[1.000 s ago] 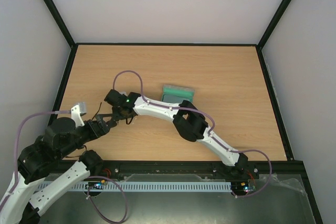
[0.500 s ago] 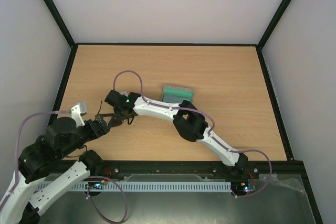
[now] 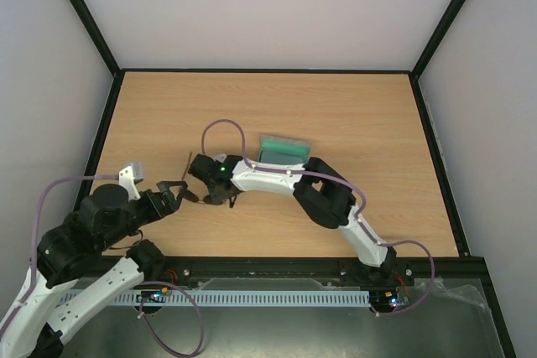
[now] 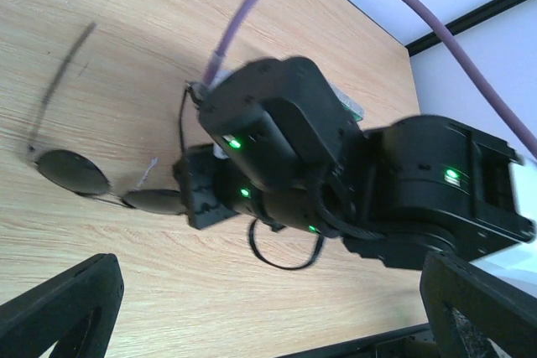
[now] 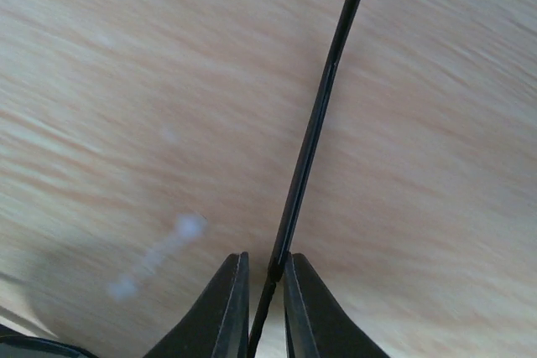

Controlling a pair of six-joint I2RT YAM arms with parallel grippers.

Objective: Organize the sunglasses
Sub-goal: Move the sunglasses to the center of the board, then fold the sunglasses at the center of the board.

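The sunglasses (image 3: 190, 194) sit at the near left of the table (image 3: 352, 115), lenses in a left-right row, the right gripper (image 5: 266, 262) pinching one thin temple at their right end and the left gripper (image 3: 173, 194) gaping just left.

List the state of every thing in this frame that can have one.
sunglasses: arms unfolded, one arm pinched
right pincer: shut on that sunglasses arm
left pincer: wide open, holding nothing
case: open, green lining showing
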